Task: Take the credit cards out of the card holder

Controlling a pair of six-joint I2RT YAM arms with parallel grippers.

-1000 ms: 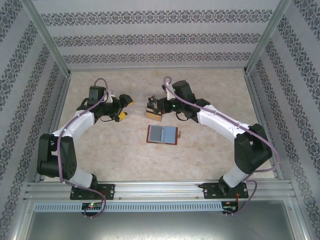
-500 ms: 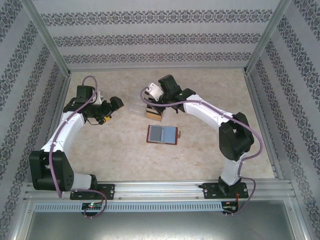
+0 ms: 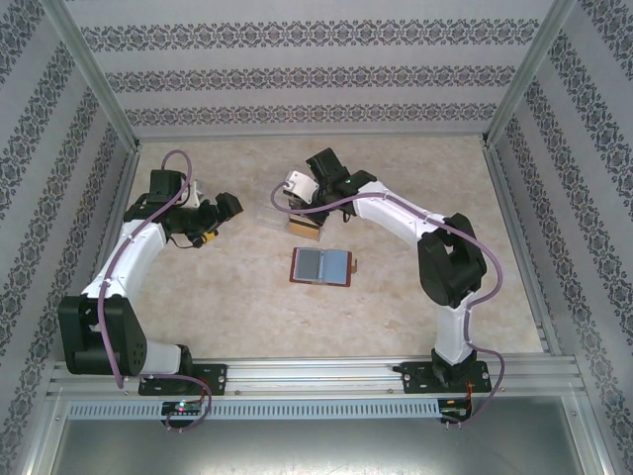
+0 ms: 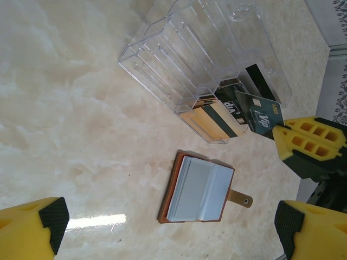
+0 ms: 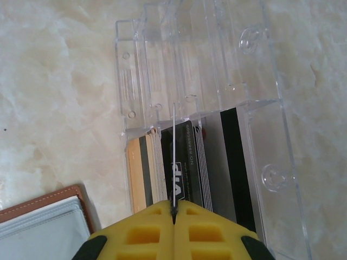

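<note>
- Beige marbled tabletop [image 3: 415, 297] carries the clear acrylic card holder [image 5: 190, 70], at 11 o'clock from a brown leather wallet [image 3: 321, 265].
- Right claw [image 5: 174, 208] is pinched shut on one thin card [image 5: 173, 157], edge-on among the stacked credit cards [image 5: 154, 162].
- Best drawn straight along its slot, without twisting.
- Left claw [image 3: 220, 216] gapes wide and empty at 9 o'clock; it could steady the holder.

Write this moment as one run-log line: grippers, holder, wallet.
left gripper: open, empty | right gripper: shut on card | card holder: cards inside | wallet: flat on table
</note>
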